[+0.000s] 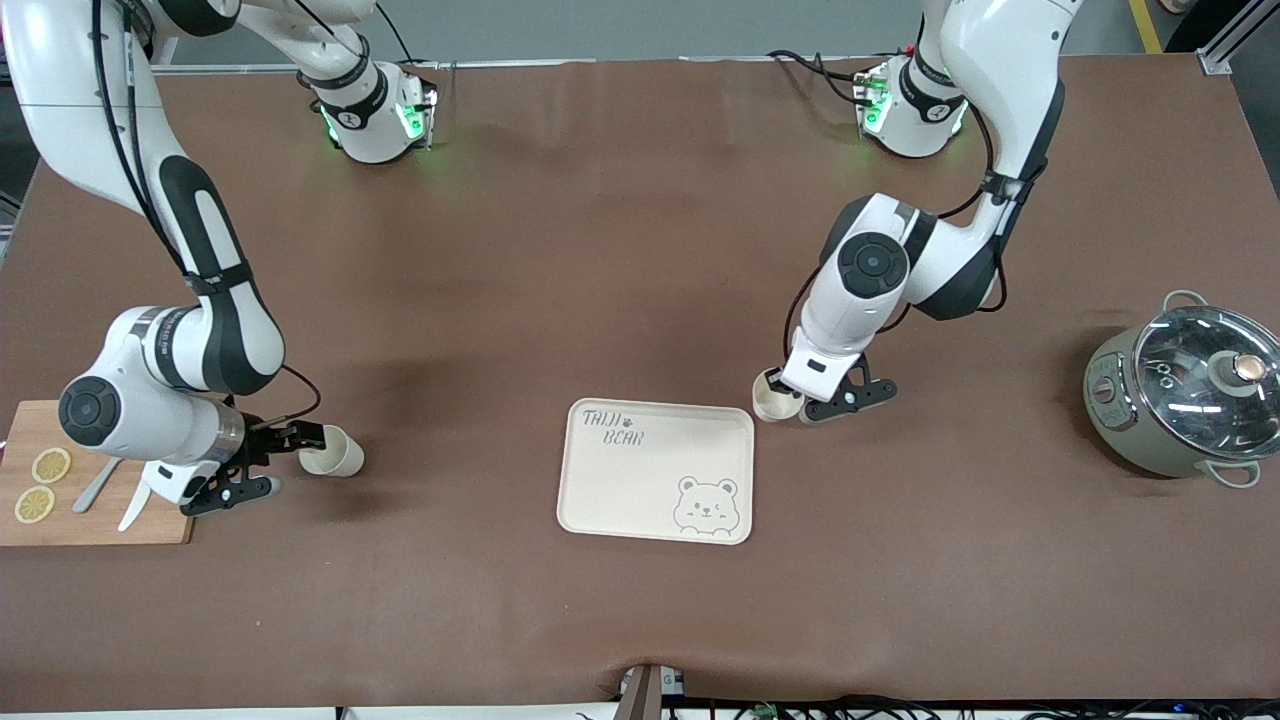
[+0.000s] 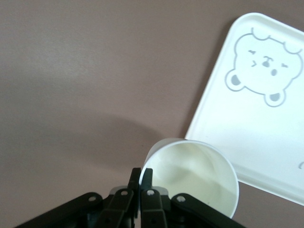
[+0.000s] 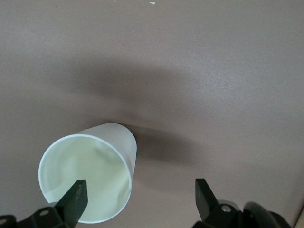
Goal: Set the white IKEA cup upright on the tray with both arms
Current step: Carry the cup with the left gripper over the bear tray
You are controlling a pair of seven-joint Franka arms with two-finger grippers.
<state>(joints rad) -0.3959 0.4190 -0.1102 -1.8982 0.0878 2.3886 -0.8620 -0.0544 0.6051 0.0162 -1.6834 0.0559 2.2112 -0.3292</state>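
Brown table — two cups, one tray.

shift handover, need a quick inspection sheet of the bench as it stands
surface: brown mat, nothing spilled.
job's things: tray holds nothing; one cup beside its edge toward the left arm's end; second cup upright by the board.
clutter: board with two lemon slices and a knife; lidded pot at the left arm's end.
grippers: left gripper jaws shut on the first cup's rim; right gripper jaws open around the second cup's mouth.
cables: black leads along both arms, more at the mat's near edge.
surroundings: grey floor and a metal frame past the mat.
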